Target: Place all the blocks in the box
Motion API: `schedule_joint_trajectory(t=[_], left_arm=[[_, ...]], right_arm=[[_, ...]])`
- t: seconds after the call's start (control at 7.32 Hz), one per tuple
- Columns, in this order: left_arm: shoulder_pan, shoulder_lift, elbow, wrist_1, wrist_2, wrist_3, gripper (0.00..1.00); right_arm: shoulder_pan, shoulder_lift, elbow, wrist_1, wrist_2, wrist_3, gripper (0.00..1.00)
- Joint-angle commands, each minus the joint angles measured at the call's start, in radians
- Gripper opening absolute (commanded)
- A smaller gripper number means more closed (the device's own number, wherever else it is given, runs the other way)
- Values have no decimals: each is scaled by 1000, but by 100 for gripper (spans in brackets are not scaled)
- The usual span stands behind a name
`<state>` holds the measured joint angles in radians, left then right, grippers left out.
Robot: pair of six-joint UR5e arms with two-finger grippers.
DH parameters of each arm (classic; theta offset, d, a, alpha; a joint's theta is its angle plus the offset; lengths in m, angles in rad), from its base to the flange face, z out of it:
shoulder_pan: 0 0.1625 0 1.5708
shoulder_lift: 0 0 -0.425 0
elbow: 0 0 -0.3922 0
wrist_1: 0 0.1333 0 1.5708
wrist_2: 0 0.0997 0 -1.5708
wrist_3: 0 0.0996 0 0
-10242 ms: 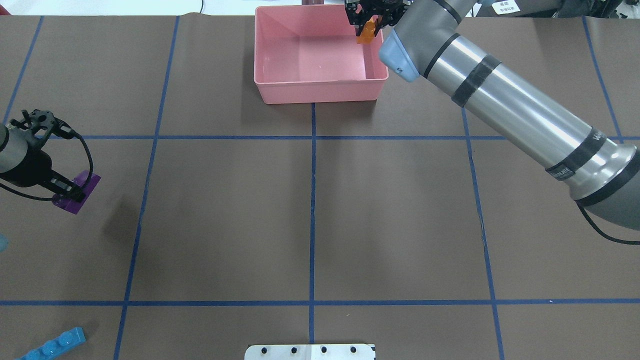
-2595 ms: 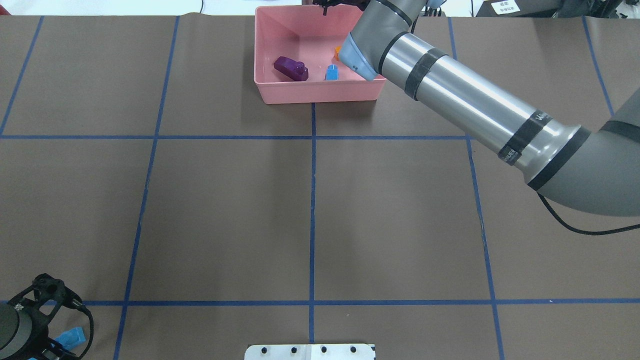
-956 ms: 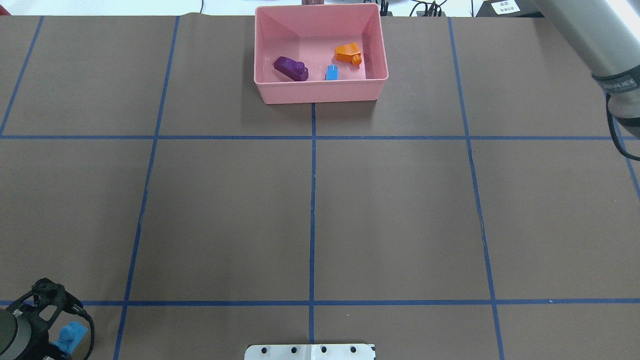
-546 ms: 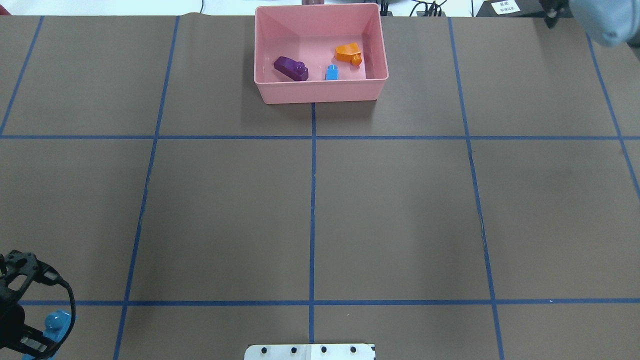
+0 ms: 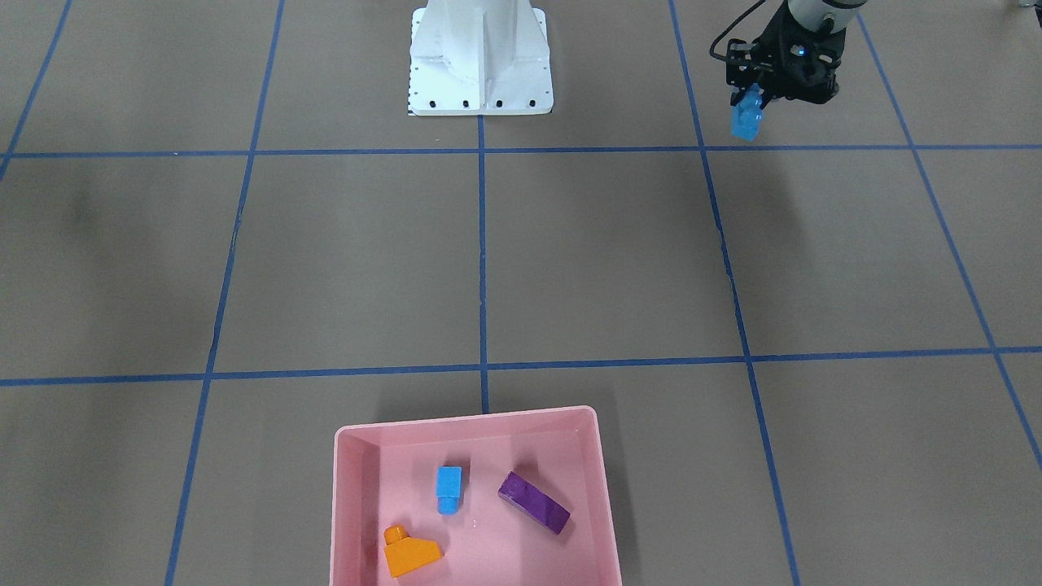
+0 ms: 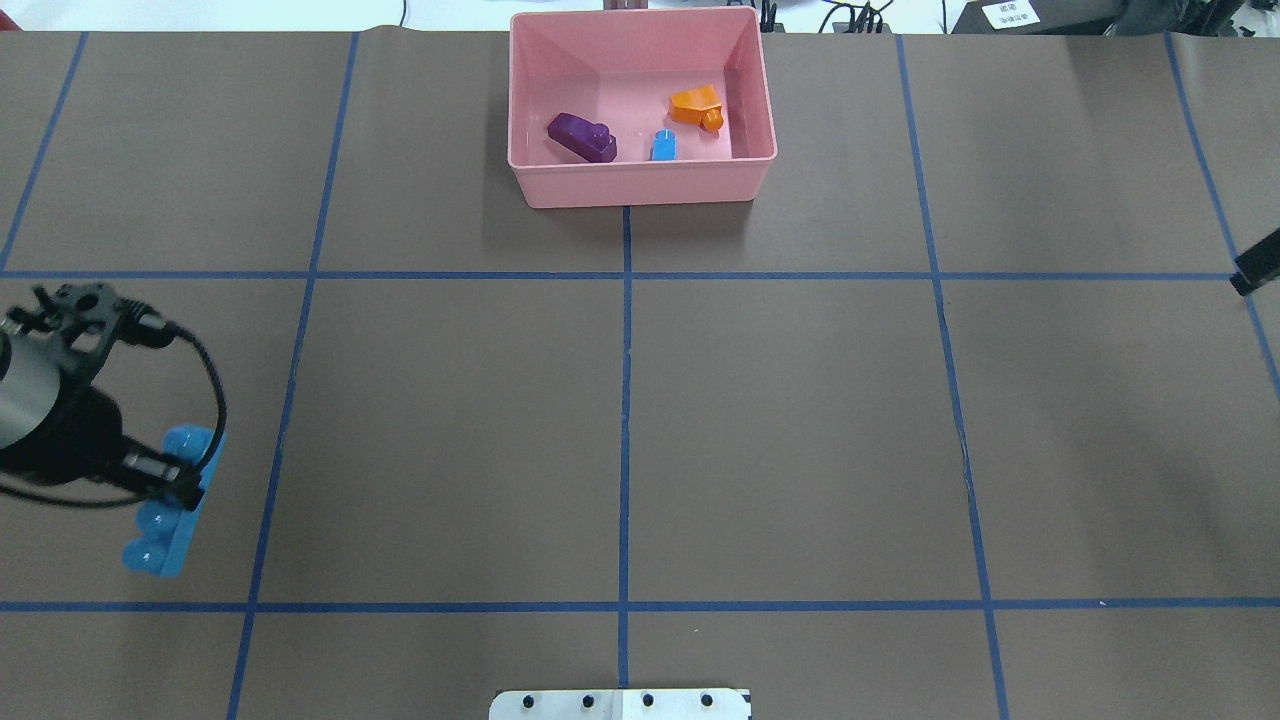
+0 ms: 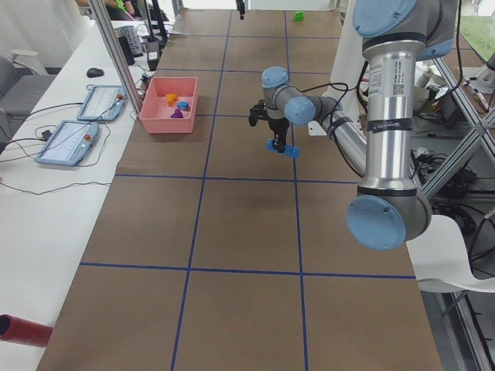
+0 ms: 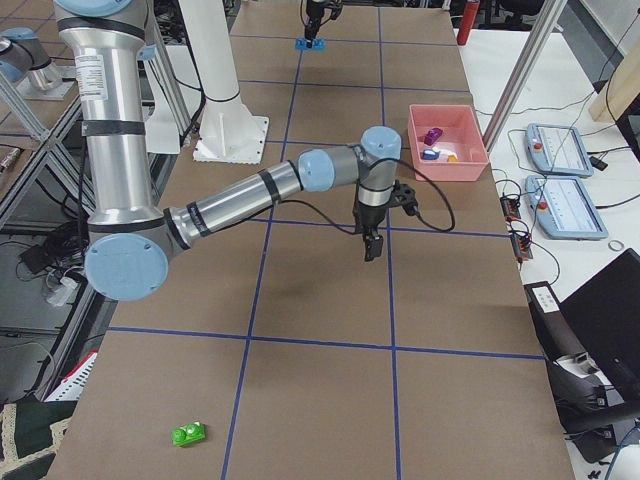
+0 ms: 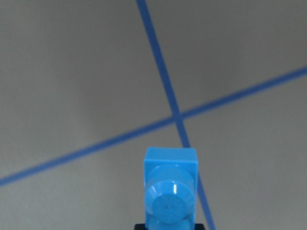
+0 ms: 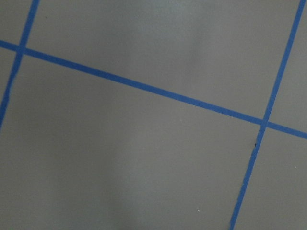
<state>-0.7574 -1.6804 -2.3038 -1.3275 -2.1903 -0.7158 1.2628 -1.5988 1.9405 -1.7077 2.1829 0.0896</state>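
Long blue block (image 6: 158, 535) is hanging clamped in my left pincer (image 6: 178, 477); I'm aiming to clear the box (image 6: 640, 188) wall.

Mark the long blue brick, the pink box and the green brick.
long blue brick (image 6: 158, 535): overhead exterior view, on its free lower end.
pink box (image 6: 640, 186): overhead exterior view, on its near outer wall.
green brick (image 8: 188, 433): exterior right view, on its top.
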Motion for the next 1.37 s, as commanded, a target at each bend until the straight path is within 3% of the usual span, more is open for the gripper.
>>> schedule_joint_trajectory(t=[0.0, 0.41, 0.68, 0.82, 0.96, 1.23], left_arm=[[-162, -427, 248, 188, -14, 19, 0], [-260, -860, 748, 90, -71, -14, 0], [-252, -932, 1112, -461, -69, -258, 0], [-244, -1005, 1274, -625, -59, -324, 0], [-231, -1085, 1381, -654, -8, -327, 0], [-189, -1102, 1463, -778, 80, -374, 0]], right_arm=[[45, -214, -24, 135, -2, -116, 100], [228, -311, -150, 135, 8, -513, 100], [297, -317, -248, 160, 9, -632, 100], [317, -329, -334, 271, 12, -648, 100], [323, -346, -406, 390, 12, -648, 100], [334, -371, -474, 476, 12, -646, 100]])
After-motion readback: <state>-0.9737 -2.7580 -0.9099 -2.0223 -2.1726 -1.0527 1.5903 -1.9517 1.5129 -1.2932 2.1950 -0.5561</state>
